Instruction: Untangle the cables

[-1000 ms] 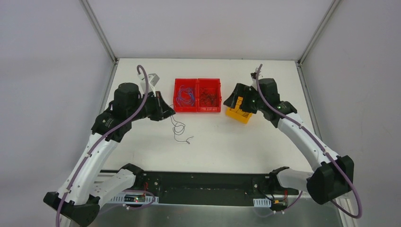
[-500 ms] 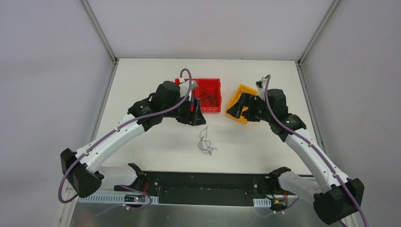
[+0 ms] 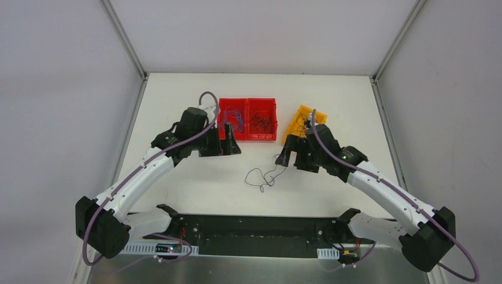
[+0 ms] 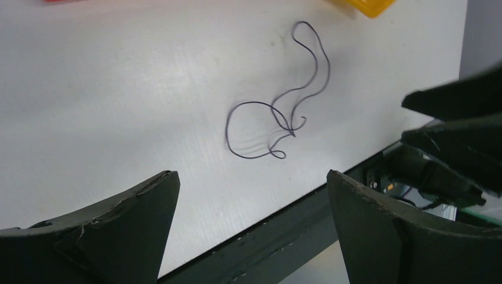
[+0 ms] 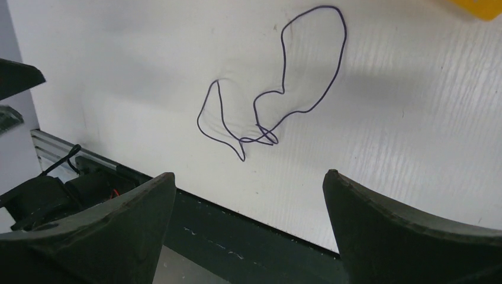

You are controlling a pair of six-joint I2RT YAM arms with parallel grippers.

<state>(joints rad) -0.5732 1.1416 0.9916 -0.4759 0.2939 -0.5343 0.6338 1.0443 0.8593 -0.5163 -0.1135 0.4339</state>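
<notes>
Matte white table [image 3: 355,106], thin looped cable [image 4: 290,130]; left end effector [image 4: 251,176], right end effector [image 5: 248,174] agape.

A red double bin [image 3: 260,137] stands near an apparently tilted yellow bin [image 3: 302,112].

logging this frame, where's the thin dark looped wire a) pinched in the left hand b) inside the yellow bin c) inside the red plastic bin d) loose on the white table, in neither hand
d, the thin dark looped wire lies on the white table, clear of the open left hand and open right hand
</notes>
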